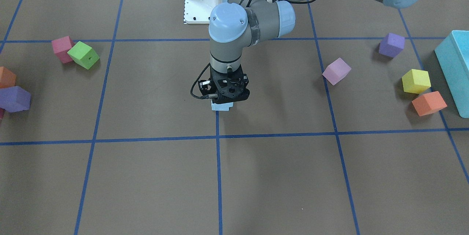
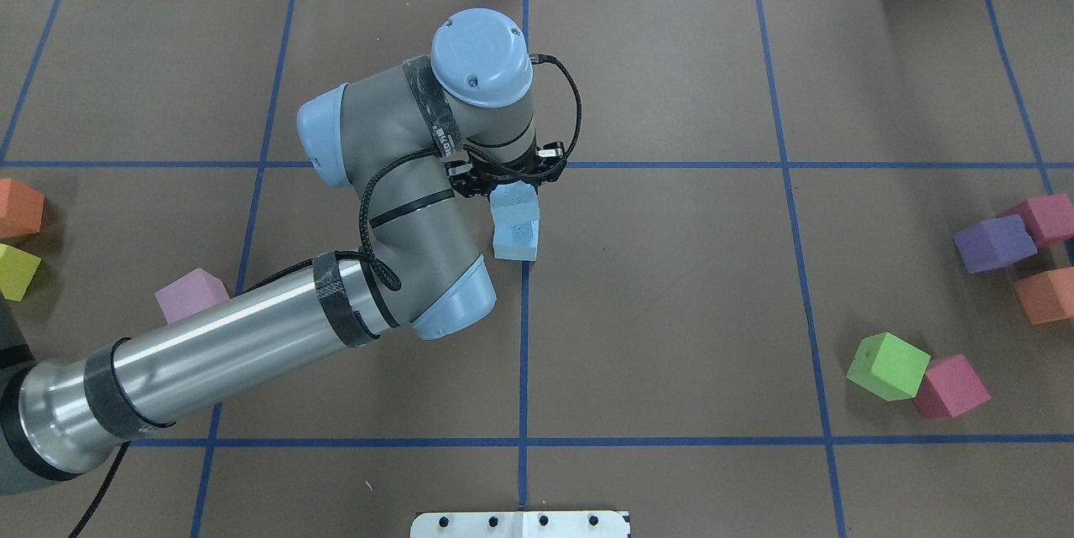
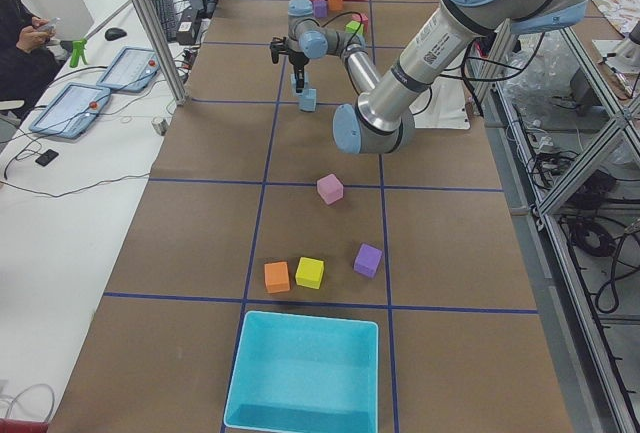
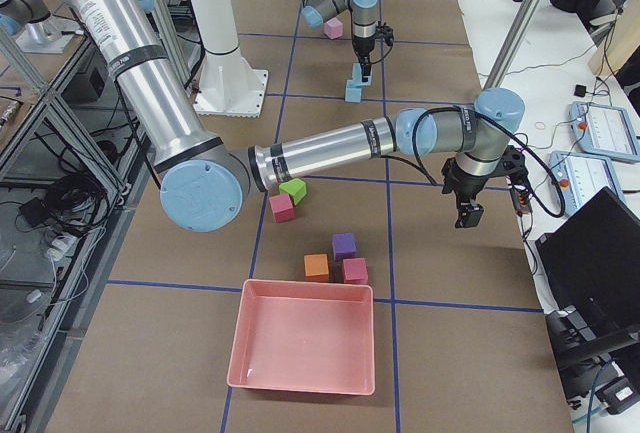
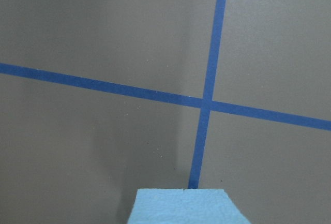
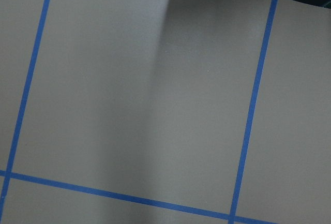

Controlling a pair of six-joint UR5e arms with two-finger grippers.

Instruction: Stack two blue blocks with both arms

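Two sky-blue blocks are near the table's middle: the lower block (image 2: 516, 242) on the table, the upper block (image 2: 513, 204) held in the air above it, slightly turned. My left gripper (image 2: 510, 192) points down and is shut on the upper block. In the front view only a blue corner (image 1: 221, 107) shows under the gripper (image 1: 224, 100). The left wrist view shows one blue block top (image 5: 183, 207) at its bottom edge. My right gripper (image 4: 468, 215) hangs above bare table far from the blue blocks, and I cannot tell if it is open or shut.
Pink (image 1: 61, 48), green (image 1: 84, 55), orange (image 1: 6, 77) and purple (image 1: 14, 98) cubes lie on the robot's right. Lilac (image 1: 336, 70), purple (image 1: 391, 44), yellow (image 1: 415, 81) and orange (image 1: 428, 103) cubes and a turquoise box (image 1: 454, 66) lie on its left. A pink tray (image 4: 300, 348) sits at the right end.
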